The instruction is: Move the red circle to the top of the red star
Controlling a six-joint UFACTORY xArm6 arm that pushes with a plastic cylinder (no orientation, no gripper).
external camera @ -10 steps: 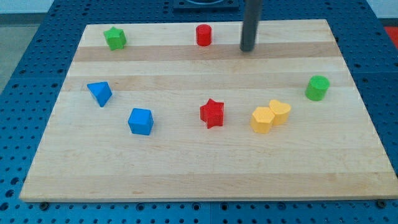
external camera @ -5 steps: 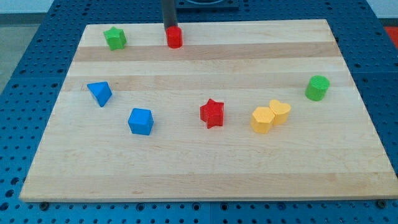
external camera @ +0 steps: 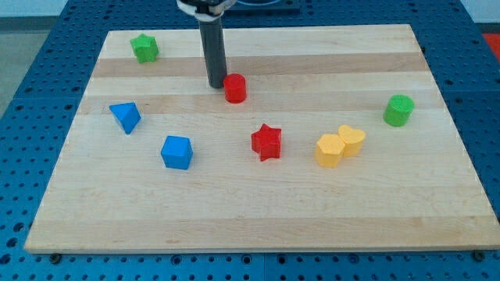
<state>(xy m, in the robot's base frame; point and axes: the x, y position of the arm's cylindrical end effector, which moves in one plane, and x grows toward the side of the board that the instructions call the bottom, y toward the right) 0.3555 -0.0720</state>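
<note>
One red circle (external camera: 235, 88) beside my tip (external camera: 216, 85), red star (external camera: 266, 142) below, no pincer visible

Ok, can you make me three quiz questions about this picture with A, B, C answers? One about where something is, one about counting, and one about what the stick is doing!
1. Where is the red circle compared with the red star?
A. Toward the view's top and a bit left of it
B. Right below it
C. Far off at the view's right edge

2. How many yellow blocks are on the board?
A. One
B. Two
C. Four

3. What is my tip doing?
A. Sitting right beside the red circle, on its left
B. Resting against the blue cube
C. Pressing on the green block at the view's right

Answers:
1. A, the circle lies higher in the view, apart from the star.
2. B, two yellow blocks sit together, touching.
3. A, the rod's end meets the board next to the circle's left side.
</note>
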